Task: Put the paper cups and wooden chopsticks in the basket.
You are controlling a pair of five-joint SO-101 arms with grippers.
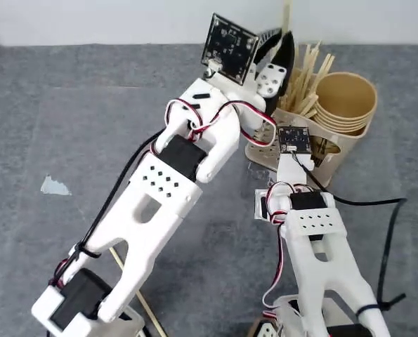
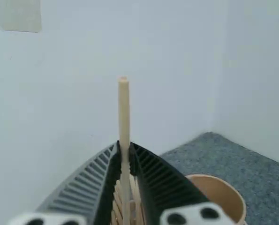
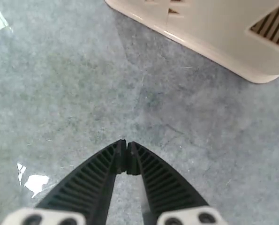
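Observation:
The beige basket [image 1: 265,156] stands at the back right of the table, with stacked paper cups [image 1: 345,102] and several wooden chopsticks [image 1: 308,76] in it. My left gripper [image 1: 284,38] hangs over the basket's back left corner, shut on one upright chopstick [image 1: 287,15]. In the left wrist view this chopstick [image 2: 124,112] rises from between the closed fingers of the left gripper [image 2: 124,149], with a cup [image 2: 220,193] below. My right gripper [image 3: 126,152] is shut on nothing, pointing down at the grey mat just in front of the basket [image 3: 209,33]. Another chopstick [image 1: 137,296] lies near the left arm's base.
A scrap of pale tape [image 1: 54,186] is stuck to the mat at the left. Small white scraps [image 3: 33,182] lie on the mat by the right gripper. A black cable [image 1: 388,239] runs along the right side. A white wall stands right behind the basket.

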